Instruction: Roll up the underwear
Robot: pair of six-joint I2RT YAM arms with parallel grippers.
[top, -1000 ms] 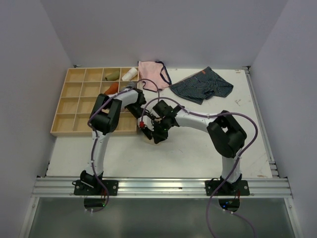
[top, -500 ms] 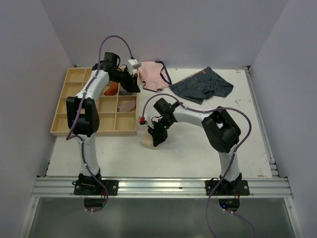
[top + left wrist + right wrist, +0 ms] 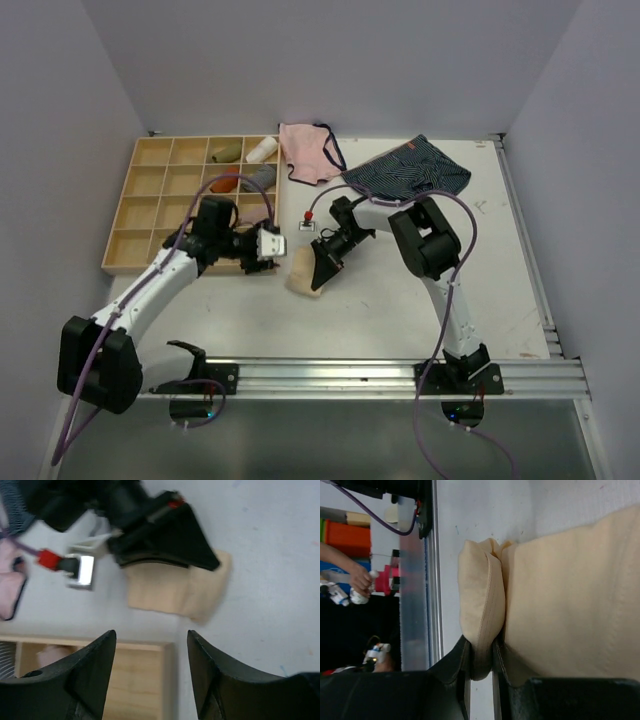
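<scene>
Top: the underwear (image 3: pixel 300 279) lies on the worktop (image 3: pixel 400 320) just off the tray's (image 3: pixel 122 264) near right corner, right gripper (image 3: pixel 318 274) on it, left gripper (image 3: pixel 276 250) beside; open worktop toward the near edge. Left wrist: left jaws apart, empty, above the tray rim. Right wrist only: right jaws clamped on the cloth's folded edge.

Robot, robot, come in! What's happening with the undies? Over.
Left gripper open, empty, by the tray edge. Right gripper pinching the underwear at its folded end. Tray close beside it.
</scene>
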